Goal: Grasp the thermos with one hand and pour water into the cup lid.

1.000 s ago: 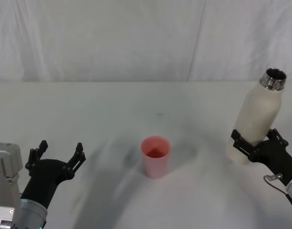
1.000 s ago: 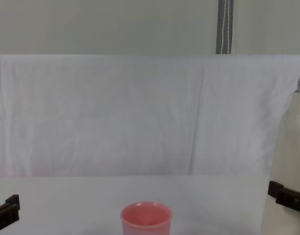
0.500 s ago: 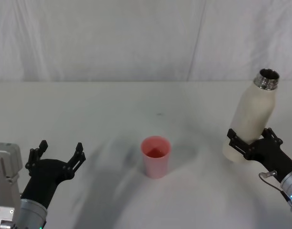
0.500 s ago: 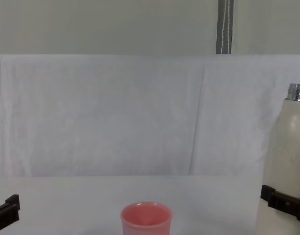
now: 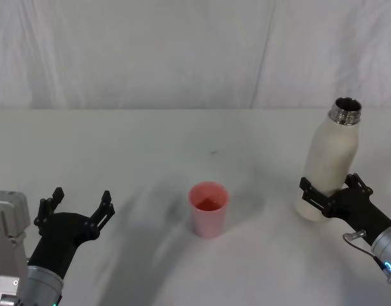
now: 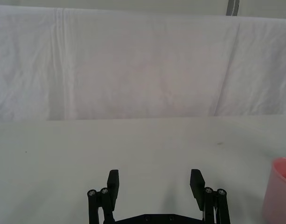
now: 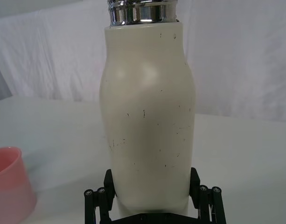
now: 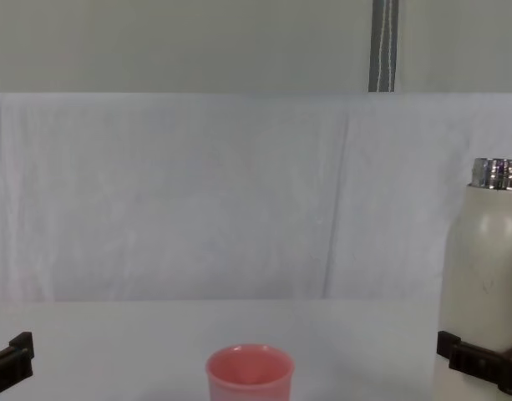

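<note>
White cloth covers the table (image 5: 150, 140) and hangs as a backdrop behind it.

Lower left of the head view: left gripper (image 5: 75, 205), black fingers spread apart, nothing between them, parked near the table's front edge.

Lower right of the head view: right gripper (image 5: 334, 192) clamped around the lower body of the tall cream-white matte cylindrical thermos (image 5: 327, 159). In the right wrist view the fingers (image 7: 108, 184) press both flanks just above the base. Bottle stands close to upright, shiny threaded steel neck open at the top. Whether the base touches the cloth: cannot tell.

Centre of the head view: small salmon-pink round plastic cup lid (image 5: 208, 209), upright, mouth up, well apart from the thermos toward frame left.

Handling judgement:
- Thermos rigid, steel, likely heavy if filled; matte coat should give fair friction.
- Grip sits low, so the weight above it will lever on the fingers when tipped; a mid-body hold would be steadier.
- Cup lid light, thin-walled, easily knocked over; pour gently.
</note>
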Tool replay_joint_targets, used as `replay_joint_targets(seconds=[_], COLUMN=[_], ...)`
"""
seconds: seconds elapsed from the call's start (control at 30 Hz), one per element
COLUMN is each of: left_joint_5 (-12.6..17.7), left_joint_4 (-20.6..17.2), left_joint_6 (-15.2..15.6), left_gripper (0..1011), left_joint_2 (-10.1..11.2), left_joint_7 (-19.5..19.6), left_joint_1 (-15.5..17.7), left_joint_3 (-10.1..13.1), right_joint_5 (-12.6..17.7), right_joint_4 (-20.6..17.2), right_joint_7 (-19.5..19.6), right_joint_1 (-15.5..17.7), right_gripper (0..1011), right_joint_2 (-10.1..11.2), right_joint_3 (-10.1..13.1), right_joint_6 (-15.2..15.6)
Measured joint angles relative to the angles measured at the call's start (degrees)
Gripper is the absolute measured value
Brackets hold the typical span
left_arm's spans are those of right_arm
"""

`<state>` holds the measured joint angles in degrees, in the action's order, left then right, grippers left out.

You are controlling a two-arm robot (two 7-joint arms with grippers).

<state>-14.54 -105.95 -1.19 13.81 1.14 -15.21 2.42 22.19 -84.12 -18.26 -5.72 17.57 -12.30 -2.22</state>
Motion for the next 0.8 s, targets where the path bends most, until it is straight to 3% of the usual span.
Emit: replay_joint_targets(seconds=[0.8], left_joint_5=[0.0], left_joint_4=[0.0], left_joint_6=[0.0], left_gripper=[1001], left_joint_2=[0.0], left_joint_7=[0.0], left_joint_1=[0.0], left_joint_3=[0.0], right_joint_5=[-0.9], right_joint_4=[1.1], right_joint_7=[-0.4], right_joint_1=[-0.7], right_gripper=[950], right_joint_2=[0.0], right_joint_3=[-0.4], right_joint_6=[-0.3])
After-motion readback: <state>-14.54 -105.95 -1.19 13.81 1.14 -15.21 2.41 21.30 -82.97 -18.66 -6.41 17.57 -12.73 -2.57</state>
